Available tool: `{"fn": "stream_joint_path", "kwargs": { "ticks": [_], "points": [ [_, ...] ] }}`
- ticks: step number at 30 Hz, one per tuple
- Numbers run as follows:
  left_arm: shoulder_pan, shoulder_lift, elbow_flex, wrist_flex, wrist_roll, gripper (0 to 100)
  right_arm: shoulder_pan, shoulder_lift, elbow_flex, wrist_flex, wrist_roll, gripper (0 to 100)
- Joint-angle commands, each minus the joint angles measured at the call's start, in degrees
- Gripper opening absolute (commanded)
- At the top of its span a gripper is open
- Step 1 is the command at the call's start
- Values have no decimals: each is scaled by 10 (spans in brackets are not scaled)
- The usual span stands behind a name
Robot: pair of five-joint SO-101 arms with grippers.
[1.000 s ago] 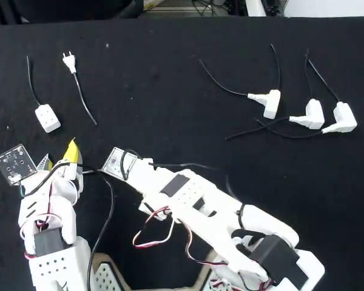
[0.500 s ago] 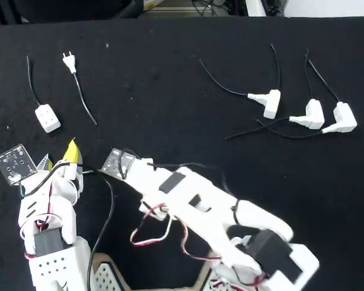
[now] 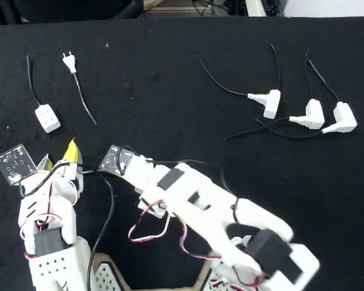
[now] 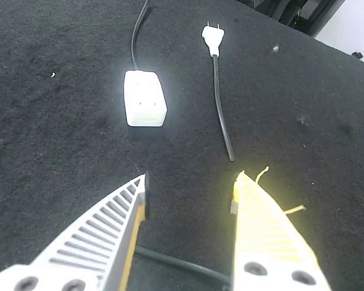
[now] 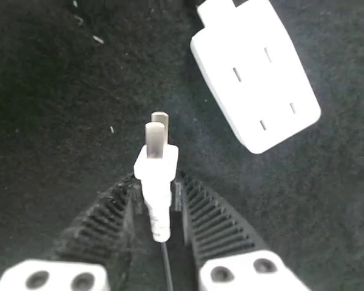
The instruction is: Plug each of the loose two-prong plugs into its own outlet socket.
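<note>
You work over a black cloth-covered surface. Your right gripper is clamped on a small white flat-prong plug, squeezing its body from both sides just behind the two metal prongs. The prongs stick out in front, just beside a white rectangular outlet block with slot holes but apart from it. Your left gripper, one white finger and one yellow, hangs spread and empty near a small white outlet block on a black cord; you cannot tell whether that is the same block. A white two-prong plug with a thin black cord lies loose beyond it.

Treat the held plug as light, rigid, smooth plastic. Keep your hold on its flat sides, never on the limp cord, which gives no control. The prongs look thin and may bend if you push at an angle. The block is probably light too, and likely to slide on the cloth unless braced.
</note>
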Motion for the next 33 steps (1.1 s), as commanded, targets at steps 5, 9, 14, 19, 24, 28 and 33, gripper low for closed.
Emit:
{"fn": "stream_joint_path", "kwargs": {
  "ticks": [5, 9, 14, 19, 24, 28, 33],
  "points": [
    [29, -4, -15, -9, -4, 236, 6, -166, 102, -85, -39, 11],
    [99, -4, -14, 22, -61, 235, 6, -223, 138, -110, -69, 11],
    [189, -4, -10, 52, -98, 235, 5, -234, 174, -170, -80, 11],
    [215, -4, -8, 53, -95, 235, 4, -234, 210, -249, -96, 11],
    [268, -4, -4, 78, -98, 238, 4, -238, 213, -262, -114, 11],
    [293, -4, 0, 84, -98, 238, 4, -238, 212, -262, -114, 11],
    [316, -4, 1, 84, -98, 238, 4, -238, 212, -264, -114, 11]
  ]
}}
